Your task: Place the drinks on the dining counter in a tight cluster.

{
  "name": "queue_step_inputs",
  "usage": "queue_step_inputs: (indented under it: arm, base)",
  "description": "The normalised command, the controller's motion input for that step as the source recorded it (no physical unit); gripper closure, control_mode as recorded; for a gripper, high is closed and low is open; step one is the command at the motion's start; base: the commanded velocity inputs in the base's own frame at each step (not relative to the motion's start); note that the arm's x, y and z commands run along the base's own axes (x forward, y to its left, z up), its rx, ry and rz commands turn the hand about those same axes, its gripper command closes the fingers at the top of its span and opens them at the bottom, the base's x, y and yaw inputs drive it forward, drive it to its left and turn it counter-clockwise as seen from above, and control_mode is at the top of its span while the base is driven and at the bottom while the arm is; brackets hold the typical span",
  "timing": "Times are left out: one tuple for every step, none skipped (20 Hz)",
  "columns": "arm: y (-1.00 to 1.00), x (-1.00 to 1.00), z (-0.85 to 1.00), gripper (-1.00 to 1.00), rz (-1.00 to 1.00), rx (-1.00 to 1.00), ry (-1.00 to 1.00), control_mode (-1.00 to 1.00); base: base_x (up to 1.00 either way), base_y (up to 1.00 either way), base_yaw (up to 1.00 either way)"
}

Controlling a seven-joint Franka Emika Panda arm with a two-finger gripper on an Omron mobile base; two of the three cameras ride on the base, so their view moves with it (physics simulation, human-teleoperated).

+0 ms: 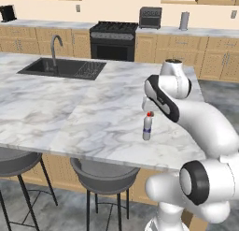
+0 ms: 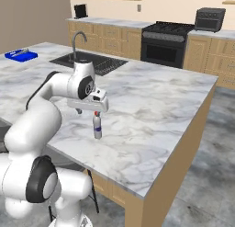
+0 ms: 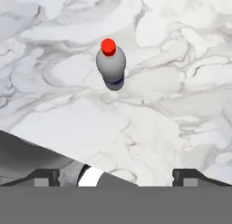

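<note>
The marble tabletop (image 1: 70, 113) of the dining island is broad, white-grey, veined and smooth. On it, near the stool-side edge, the small clear bottle (image 1: 147, 127) stands upright, long axis vertical, with a red cap and a blue label band. The fingers (image 3: 116, 177) hang spread wide just above it, holding nothing; in the hand view the bottle lies below and ahead of them, clear of both tips.

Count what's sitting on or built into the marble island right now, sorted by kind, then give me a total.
Small clear bottles with red cap and blue label: 1
Flat blue items at the far corner: 1
Black sinks: 1
Curved grey faucets: 1
Total: 4
</note>
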Motion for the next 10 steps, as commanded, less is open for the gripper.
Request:
queue_step_inputs:
  arm:
    - [0.00, -0.55, 0.66, -1.00, -0.05, 0.00, 0.00, -1.00]
    - [-0.01, -0.59, 0.63, -1.00, -0.04, 0.00, 0.00, -1.00]
    - [-0.04, -0.61, 0.62, -1.00, -0.04, 0.00, 0.00, -1.00]
    - [-0.07, -0.69, 0.56, -1.00, -0.04, 0.00, -0.01, -1.00]
    - [-0.07, -0.76, 0.56, -1.00, -0.04, 0.00, -0.02, -1.00]
    - [-0.07, -0.75, 0.58, -1.00, -0.04, 0.00, -0.01, -1.00]
    - [-0.07, -0.76, 0.56, -1.00, -0.03, 0.00, 0.00, -1.00]
    - [-0.06, -0.75, 0.48, -1.00, -0.01, 0.00, 0.00, -1.00]
    - [-0.03, -0.81, 0.44, -1.00, 0.00, 0.00, 0.00, -1.00]
    - [-0.04, -0.77, 0.34, -1.00, 0.00, 0.00, -0.01, -1.00]
  base:
    - [0.00, 0.00, 0.00]
    - [0.00, 0.00, 0.00]
    - [0.00, 0.00, 0.00]
    - [0.00, 0.00, 0.00]
    - [0.00, 0.00, 0.00]
    - [0.00, 0.00, 0.00]
    - [0.00, 0.00, 0.00]
    - [0.00, 0.00, 0.00]
    - [0.00, 0.00, 0.00]
    - [0.00, 0.00, 0.00]
